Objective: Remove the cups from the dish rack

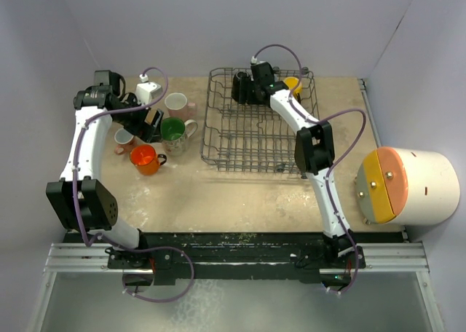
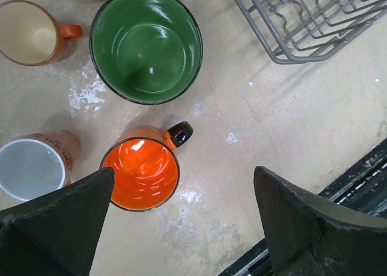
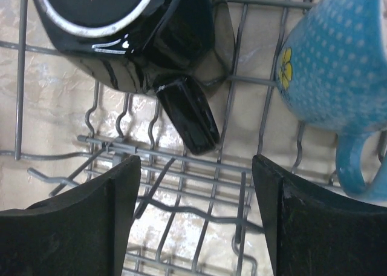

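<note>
Three cups show in the dish rack point(image 1: 255, 132), set far-centre on the table point(image 1: 255, 201): black cup point(image 3: 133, 34), blue cup point(image 3: 329, 64), yellow cup point(image 1: 293, 84). My right arm is nearer. Left gripper point(image 2: 184, 174) hangs wide open over an orange cup point(image 2: 140, 173) on the table, left side. Right gripper point(image 3: 195, 161): jaws apart, nothing held. The black cup lies tipped just ahead, slightly left; its handle point(image 3: 187, 115) points back toward the gap. Tight: blue cup near on the right, wire prongs point(image 3: 124, 109) beneath.

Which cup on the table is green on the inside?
The biggest mug, standing upright left of the dish rack. Its inside is dark green; the orange mug beside it is orange inside, and the others nearby look pale inside.
</note>
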Available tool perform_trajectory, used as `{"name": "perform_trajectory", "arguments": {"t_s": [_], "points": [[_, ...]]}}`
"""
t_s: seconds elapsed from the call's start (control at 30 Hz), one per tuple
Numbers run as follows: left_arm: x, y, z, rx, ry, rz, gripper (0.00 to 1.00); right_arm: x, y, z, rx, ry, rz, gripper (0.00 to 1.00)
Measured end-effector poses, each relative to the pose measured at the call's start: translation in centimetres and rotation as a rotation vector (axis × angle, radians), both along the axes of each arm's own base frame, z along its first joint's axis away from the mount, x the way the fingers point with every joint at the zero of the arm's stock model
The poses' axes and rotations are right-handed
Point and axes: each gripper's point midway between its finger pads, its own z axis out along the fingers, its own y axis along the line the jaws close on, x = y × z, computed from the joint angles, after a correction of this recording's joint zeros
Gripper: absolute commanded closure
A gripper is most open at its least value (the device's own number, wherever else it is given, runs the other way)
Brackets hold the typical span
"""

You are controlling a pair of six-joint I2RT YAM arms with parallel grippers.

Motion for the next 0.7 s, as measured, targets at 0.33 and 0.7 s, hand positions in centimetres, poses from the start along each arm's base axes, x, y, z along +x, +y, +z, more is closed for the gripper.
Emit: {"name": "perform_trajectory", "arguments": {"t_s": [0.33, 0.7], "points": [[-0.4, -0.9, 0.2, -0.049, 0.014, -0.017, 0.03, 2.7, 0.1, 0.2, 0.060, -0.079, -0.004, 0.35], [-1.0, -1.3, 0.2, -0.070, 0.037, -0.025, 0.06, 3.9, 1.2, -0.2, 0.111, -0.110, 0.037, 0.47]]}}
